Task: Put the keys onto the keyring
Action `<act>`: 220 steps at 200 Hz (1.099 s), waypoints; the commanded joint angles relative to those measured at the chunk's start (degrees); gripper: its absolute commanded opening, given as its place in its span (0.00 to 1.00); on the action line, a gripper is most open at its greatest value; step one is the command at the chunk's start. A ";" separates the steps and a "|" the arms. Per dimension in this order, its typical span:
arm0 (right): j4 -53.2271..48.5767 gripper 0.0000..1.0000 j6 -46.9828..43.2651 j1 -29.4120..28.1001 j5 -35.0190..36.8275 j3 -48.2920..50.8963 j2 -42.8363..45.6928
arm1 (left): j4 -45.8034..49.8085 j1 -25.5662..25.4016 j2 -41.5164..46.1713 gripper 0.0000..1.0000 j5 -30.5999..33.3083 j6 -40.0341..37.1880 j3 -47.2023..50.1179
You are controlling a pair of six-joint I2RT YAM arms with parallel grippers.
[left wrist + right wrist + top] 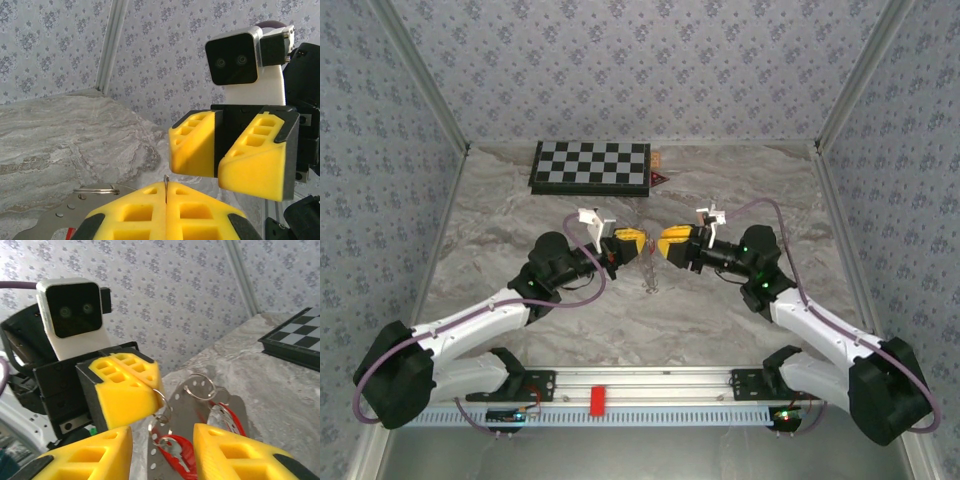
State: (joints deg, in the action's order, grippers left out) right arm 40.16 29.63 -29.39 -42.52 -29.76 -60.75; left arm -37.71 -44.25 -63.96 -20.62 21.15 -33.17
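Observation:
My left gripper (638, 246) is shut on the keyring (165, 396), a thin wire loop that pokes out between its closed yellow fingers (150, 210) as a sliver (166, 184). Below the loop hangs a bunch: perforated metal tags (187, 412), a second ring (201, 386) and the keys, one with a red head and silvery blade (176, 454), another red one (231, 419) behind. In the top view the bunch (648, 274) dangles high above the table. My right gripper (664, 246) faces the left one closely, open (162, 440), its fingers either side of the bunch without touching it.
A folded chessboard (590, 166) lies at the back of the marble table (500, 220), with a small dark-red triangular piece (660, 178) beside it. A red block (598, 400) sits on the front rail. Patterned walls close in three sides.

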 commanded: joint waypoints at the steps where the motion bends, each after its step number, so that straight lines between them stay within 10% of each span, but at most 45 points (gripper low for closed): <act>1: 3.67 0.38 2.39 -0.29 -4.03 -3.23 -1.23 | -4.04 0.20 0.77 0.00 -1.71 0.87 -1.41; 220: 2.07 0.20 0.01 -2.03 -4.67 -6.10 -6.66 | -5.24 0.15 1.74 0.00 -3.37 2.41 -0.91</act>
State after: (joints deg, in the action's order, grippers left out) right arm 40.10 29.17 -31.16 -45.84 -34.13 -67.09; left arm -38.83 -44.25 -63.00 -22.55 22.63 -33.17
